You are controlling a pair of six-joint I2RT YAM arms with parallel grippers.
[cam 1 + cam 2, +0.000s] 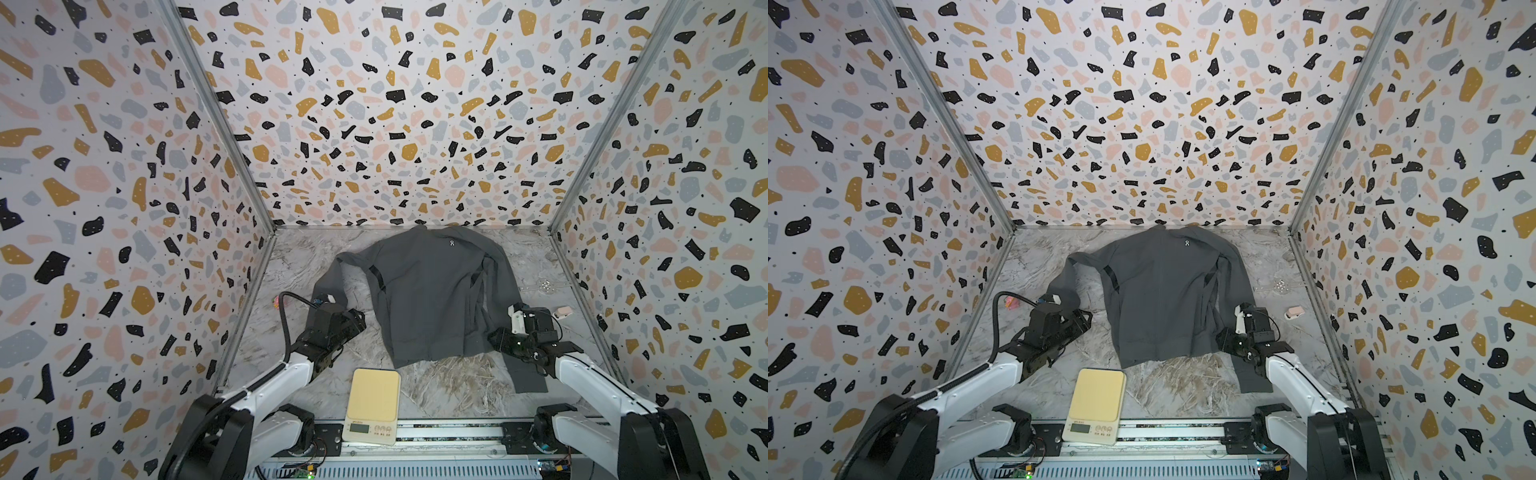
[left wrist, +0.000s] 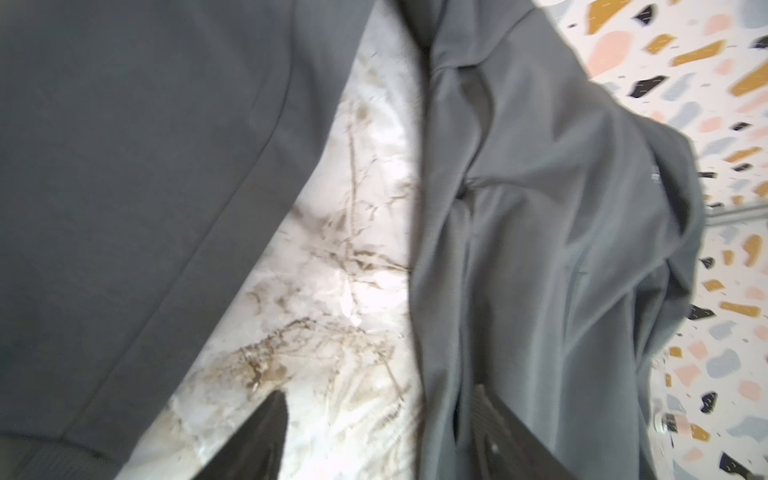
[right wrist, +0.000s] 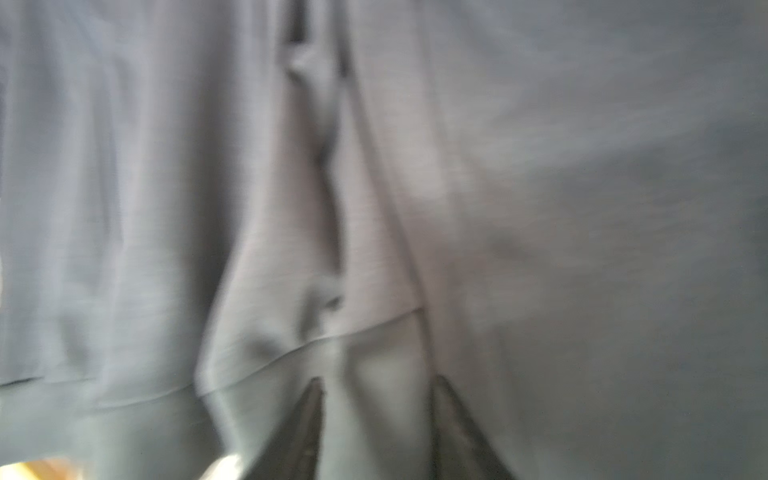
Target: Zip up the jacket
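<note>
Both claws stand spread: your left claw (image 2: 380,395) has a fold of the jacket (image 1: 428,299) draped against one finger (image 2: 488,415), and your right claw (image 3: 379,381) straddles the hem (image 3: 291,353), so if you pull back carelessly the soft cloth could snag and drag askew. The jacket lies flat on the bench (image 1: 457,386), collar (image 1: 419,229) toward the back wall (image 1: 395,124), dark grey, front seemingly closed, one sleeve (image 1: 332,286) crooked, the other trailing forward
</note>
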